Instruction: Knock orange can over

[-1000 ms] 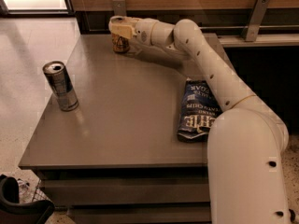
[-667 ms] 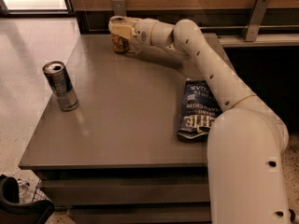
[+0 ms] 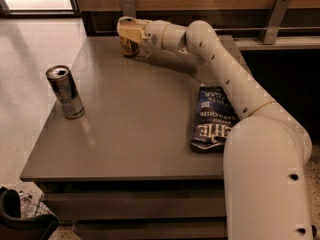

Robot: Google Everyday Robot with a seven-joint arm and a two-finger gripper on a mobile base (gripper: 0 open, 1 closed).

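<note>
Short orange can [image 3: 129, 48], tan-gold body with dark lettering. Stands upright on the desk [image 3: 140, 129], base flat on the surface. Sits close to the far edge, toward the far left corner, a little in from the left edge. Well apart from the near edge and the right edge. Only the lower body and the top visible; upper side hidden behind the end effector [image 3: 126, 30]. End effector at the can's upper part, reaching in from the right along the far edge; exact contact impossible to tell. Not tipped, not yet knocked over.
</note>
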